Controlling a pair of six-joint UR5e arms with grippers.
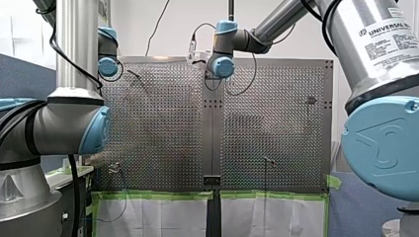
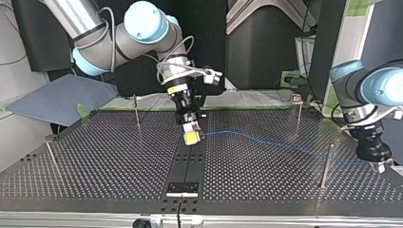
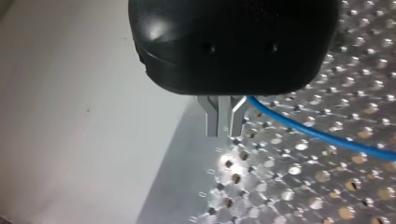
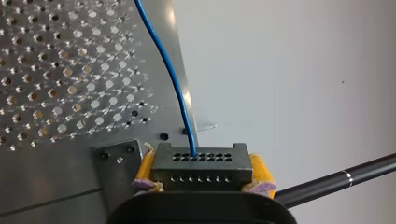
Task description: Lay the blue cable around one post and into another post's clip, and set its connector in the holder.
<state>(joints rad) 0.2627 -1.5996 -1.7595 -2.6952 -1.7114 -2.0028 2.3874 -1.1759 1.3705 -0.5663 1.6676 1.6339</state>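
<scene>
Top view: my right gripper [image 2: 191, 137] hangs over the middle strip of the tabletop [image 2: 95, 161], and the blue cable [image 2: 266, 141] runs from it across the perforations, past a thin post [image 2: 327, 164], to my left gripper [image 2: 377, 159] at the view's right edge. Right wrist view: the yellow pads [image 4: 259, 169] are clamped on both sides of the black connector [image 4: 201, 170], with the cable leaving the connector's far face over the plate. Left wrist view: the metal fingers [image 3: 212, 119] are pinched narrow on the cable, low over the tabletop near its edge.
</scene>
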